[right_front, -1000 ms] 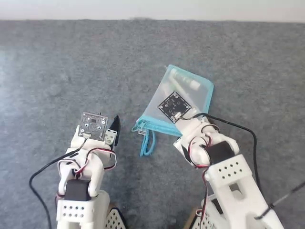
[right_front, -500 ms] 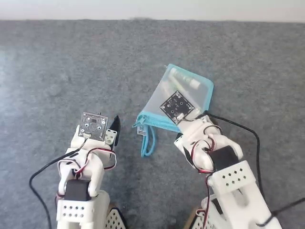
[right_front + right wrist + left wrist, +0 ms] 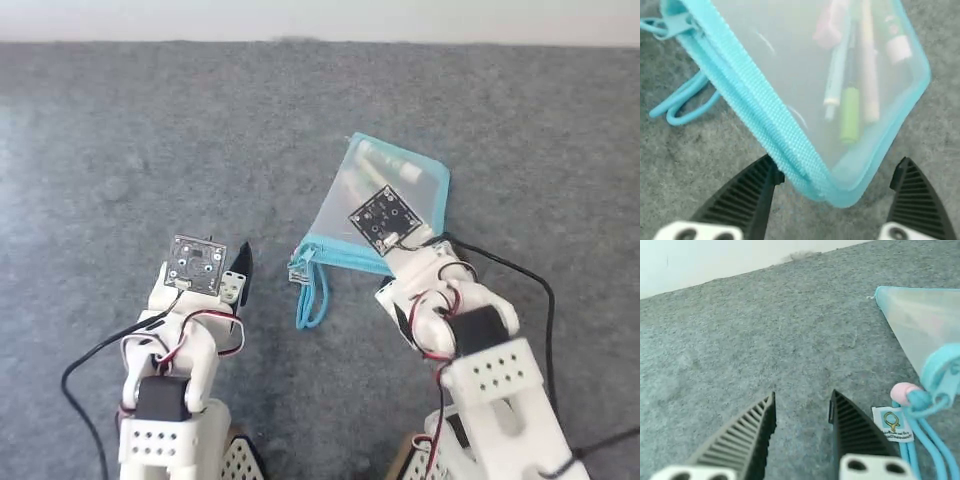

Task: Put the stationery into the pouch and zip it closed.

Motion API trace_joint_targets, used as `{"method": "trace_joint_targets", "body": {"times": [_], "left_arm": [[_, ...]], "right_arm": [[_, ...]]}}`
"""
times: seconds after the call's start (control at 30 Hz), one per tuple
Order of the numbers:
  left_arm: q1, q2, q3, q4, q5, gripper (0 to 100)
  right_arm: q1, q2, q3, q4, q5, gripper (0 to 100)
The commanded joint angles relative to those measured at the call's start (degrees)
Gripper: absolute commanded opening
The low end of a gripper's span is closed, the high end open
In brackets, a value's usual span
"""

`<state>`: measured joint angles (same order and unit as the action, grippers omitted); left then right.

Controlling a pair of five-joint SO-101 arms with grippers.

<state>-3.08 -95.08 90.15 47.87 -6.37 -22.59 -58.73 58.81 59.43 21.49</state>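
So the see-through plastic pouch with the turquoise zip edging (image 3: 345,215) is lying flat on the grey felt-covered table (image 3: 150,120), a bit to the right of the middle, right in front of the right arm. The stationery, a bunch of pens in pale blue, green, cream and pink (image 3: 852,95), is already inside and bunched along the side away from the zip. You can make them out through the plastic from the high view too (image 3: 385,165). The zip looks run shut along the stretch the right wrist view shows. A looped turquoise cord (image 3: 312,300) hangs off the zip-pull corner and trails on the table toward the arms.

The right tool (image 3: 837,167) is spread wide, with its tips either side of one corner of the pouch. One finger sits right up against the zip edge and the other is out past the corner, not touching anything. It isn't gripping anything.

The left tool (image 3: 802,400) has its jaws a little apart with nothing between them, over bare table just to the left of the pouch. A small white label tag (image 3: 892,422) and a pink bead (image 3: 902,390) on the cord are close beside one of its fingers.
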Motion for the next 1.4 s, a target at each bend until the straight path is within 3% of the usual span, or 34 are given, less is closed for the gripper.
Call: {"method": "trace_joint_targets", "body": {"times": [0.0,0.17,0.37,0.5,0.67,0.77,1.1,1.2,1.37], "left_arm": [[0.35,0.18,-0.66,-1.85,-0.53,17],[0.35,0.18,-0.66,-1.85,-0.53,17],[0.35,0.18,-0.66,-1.76,-0.53,17],[0.35,0.18,-0.66,-1.76,-0.53,17],[0.35,0.18,-0.66,-1.85,-0.53,17],[0.44,0.18,-0.66,-1.85,-0.53,17],[0.44,0.18,-0.66,-1.76,-0.53,17],[0.09,0.09,-0.92,-1.58,-0.35,17],[-0.09,0.09,-3.30,0.70,-0.26,17]], "right_arm": [[-1.71,-7.43,0.79,-0.92,0.44,32.9],[0.13,-9.98,4.75,-4.97,0.44,33.3],[-0.04,-1.45,2.90,-4.79,0.44,42.9],[0.48,2.51,0.44,-4.18,0.44,43.9],[5.85,5.49,-9.85,9.01,0.00,43.9],[5.32,9.01,-13.63,16.13,-0.35,43.9],[3.47,10.68,-14.07,17.01,-2.29,43.7],[3.47,4.62,-13.01,17.63,-2.29,34.6],[4.53,-6.73,-7.74,15.69,-2.29,7.6]]}}
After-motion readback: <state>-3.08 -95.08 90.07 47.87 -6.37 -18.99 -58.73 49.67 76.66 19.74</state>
